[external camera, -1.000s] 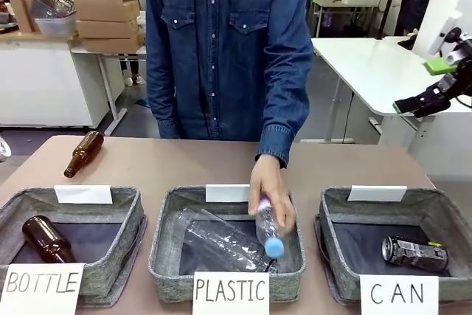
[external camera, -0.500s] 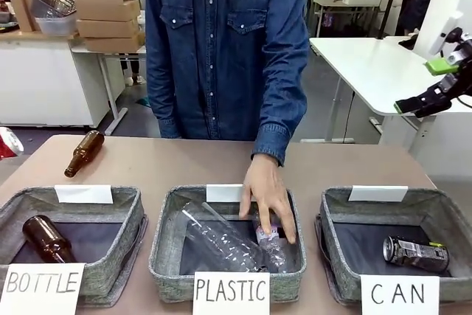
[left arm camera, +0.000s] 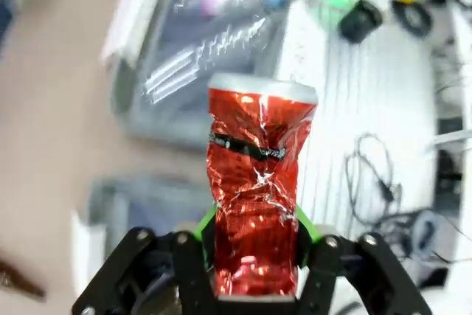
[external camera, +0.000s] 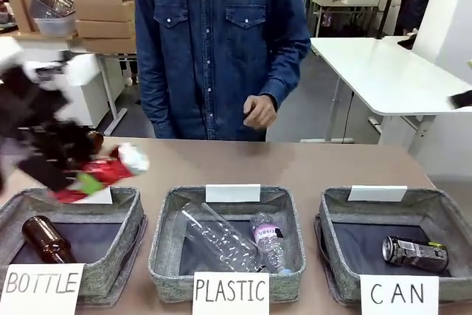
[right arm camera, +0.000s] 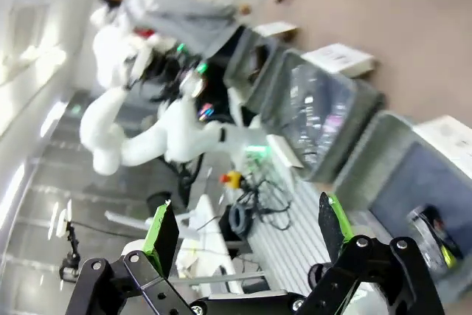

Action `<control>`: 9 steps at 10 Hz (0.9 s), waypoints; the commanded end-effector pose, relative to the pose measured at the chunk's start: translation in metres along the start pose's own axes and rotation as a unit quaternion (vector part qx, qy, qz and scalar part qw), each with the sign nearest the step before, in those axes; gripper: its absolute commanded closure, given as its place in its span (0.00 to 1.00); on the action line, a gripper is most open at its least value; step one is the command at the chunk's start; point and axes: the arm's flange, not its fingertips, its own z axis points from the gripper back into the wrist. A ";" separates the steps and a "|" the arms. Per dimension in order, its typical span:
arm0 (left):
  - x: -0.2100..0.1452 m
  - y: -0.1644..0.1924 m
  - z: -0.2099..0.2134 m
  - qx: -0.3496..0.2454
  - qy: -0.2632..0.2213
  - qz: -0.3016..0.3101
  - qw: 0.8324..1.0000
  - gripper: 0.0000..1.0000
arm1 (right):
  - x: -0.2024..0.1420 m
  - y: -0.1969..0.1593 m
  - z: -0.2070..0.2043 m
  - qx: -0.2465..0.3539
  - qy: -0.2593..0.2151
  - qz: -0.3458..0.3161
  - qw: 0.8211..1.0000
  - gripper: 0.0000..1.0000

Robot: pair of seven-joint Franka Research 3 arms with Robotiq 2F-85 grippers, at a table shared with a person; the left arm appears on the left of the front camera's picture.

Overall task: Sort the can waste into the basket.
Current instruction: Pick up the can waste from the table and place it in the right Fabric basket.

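Red can [left arm camera: 254, 197] lies along left pincer [left arm camera: 256, 232], rim outward.

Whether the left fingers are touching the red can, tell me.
Touching. The left wrist view shows the red can pinched between the left fingers, with no gap on either side.

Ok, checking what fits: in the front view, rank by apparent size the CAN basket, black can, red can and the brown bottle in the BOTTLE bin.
1. CAN basket, clearly largest.
2. Brown bottle and black can: about alike, not ranked.
Red can in the left hand: motion-blurred, so unsure.
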 end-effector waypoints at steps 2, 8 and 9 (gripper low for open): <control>0.102 -0.007 -0.058 -0.004 -0.043 -0.133 0.990 0.65 | -0.043 0.012 0.069 -0.122 -0.043 -0.086 0.988 0.00; 0.314 -0.009 -0.231 -0.002 -0.044 -0.179 0.983 0.65 | -0.058 0.011 0.086 -0.130 -0.051 -0.064 0.988 0.00; 0.335 0.000 -0.249 -0.011 -0.058 -0.168 0.984 0.65 | -0.058 0.011 0.086 -0.130 -0.051 -0.064 0.988 0.00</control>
